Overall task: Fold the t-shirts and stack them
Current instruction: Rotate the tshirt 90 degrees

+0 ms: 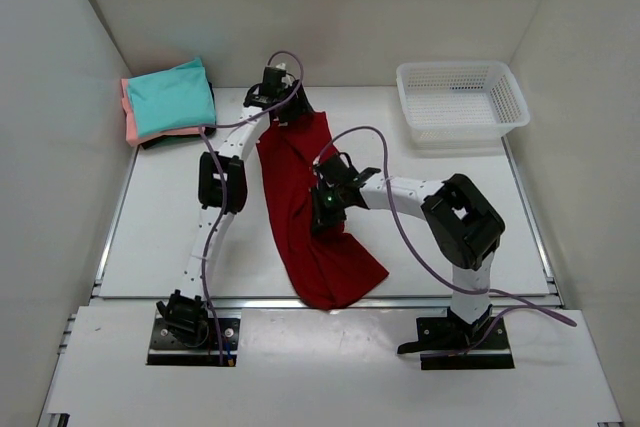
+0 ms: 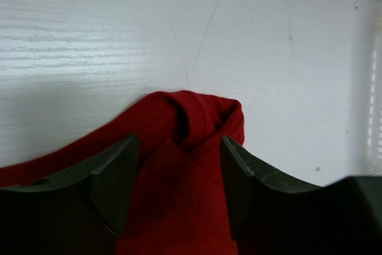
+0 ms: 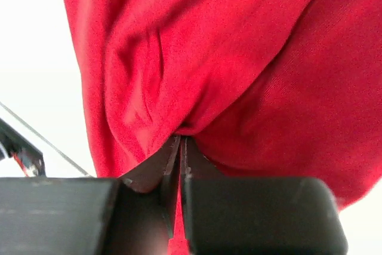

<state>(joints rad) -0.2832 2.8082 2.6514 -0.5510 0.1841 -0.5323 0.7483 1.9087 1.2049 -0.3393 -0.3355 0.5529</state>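
A long dark red t-shirt [image 1: 305, 232] lies bunched in a strip down the middle of the table. At its far end my left gripper [image 1: 284, 107] stands open, its fingers either side of the rolled cloth tip [image 2: 197, 114] without pinching it; in the left wrist view the left gripper [image 2: 179, 144] hovers just over the fabric. My right gripper [image 1: 325, 209] is shut on a fold near the shirt's middle, and in the right wrist view the right gripper [image 3: 181, 138] pinches red cloth [image 3: 239, 58] that drapes away from it. Folded t-shirts [image 1: 170, 99] are stacked at the far left, teal on top of salmon-pink and a dark one.
A white mesh basket [image 1: 460, 99] stands at the far right of the table [image 1: 150, 237]. White walls close in the left, back and right sides. The shirt's near end reaches the table's front edge.
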